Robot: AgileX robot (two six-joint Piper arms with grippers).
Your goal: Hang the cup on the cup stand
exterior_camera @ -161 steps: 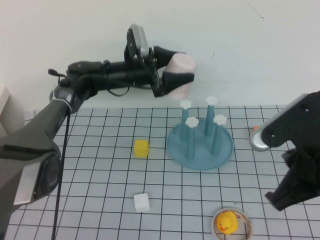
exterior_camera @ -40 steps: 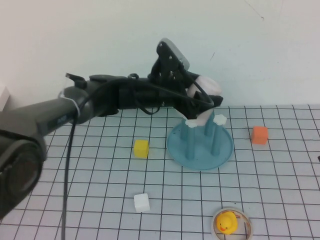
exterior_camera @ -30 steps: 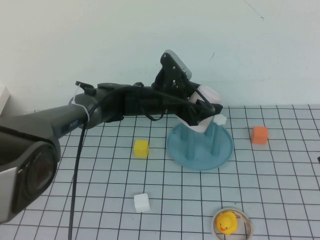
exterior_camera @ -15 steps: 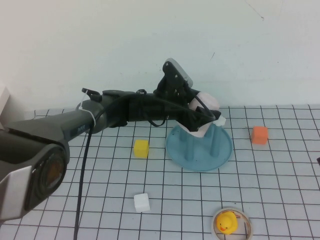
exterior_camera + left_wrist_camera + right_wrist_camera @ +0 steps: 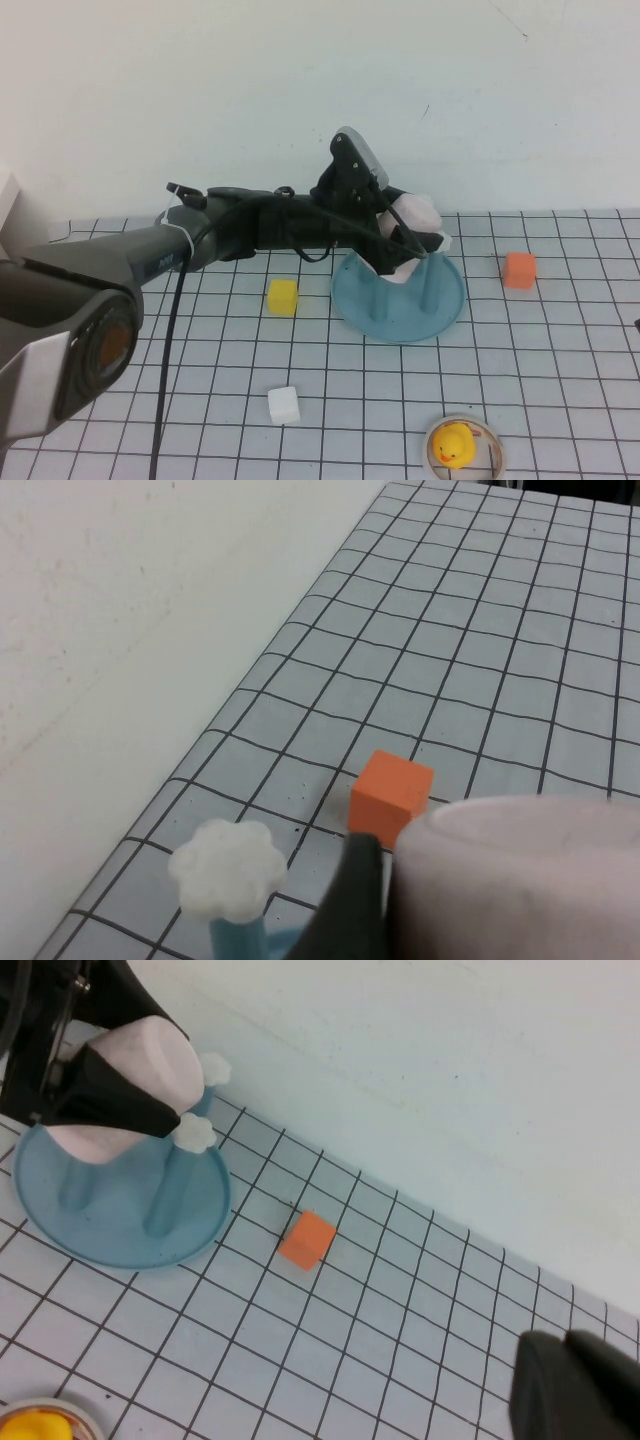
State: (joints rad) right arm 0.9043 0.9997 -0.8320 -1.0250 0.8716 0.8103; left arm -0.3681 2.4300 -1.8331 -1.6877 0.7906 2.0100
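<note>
Nearest the robot, at the front edge of the gridded table (image 5: 560, 380): a yellow rubber duck (image 5: 453, 443) sitting inside a small round ring (image 5: 492, 447). Left of it, a white cube (image 5: 283, 404) alone on the grid.

Mid-table: a yellow cube (image 5: 283, 296), apart from everything else. To its right, the cup stand (image 5: 400, 300), a round teal-blue dish with upright blue pegs; one white flower cap (image 5: 195, 1131) shows on a peg beside the cup, another (image 5: 214, 1068) behind it.

The cup (image 5: 412, 228), pale pink, sits mouth-down and tilted over the far-left pegs of the stand, its rim well above the dish. The peg inside it is hidden, so whether it rests on a peg cannot be told.

The left gripper (image 5: 405, 243) reaches in from the left, over the stand's far side. Its black fingers (image 5: 120, 1100) bracket the cup on both sides and lie against its wall in the right wrist view: spread wide around the cup, opening.

Right of the stand, an orange cube (image 5: 519, 270) lies well apart from the dish, near the back wall.

The right gripper (image 5: 585, 1390) shows only as a dark shape in its own wrist view, off to the right of the table; jaws closed, empty.
</note>
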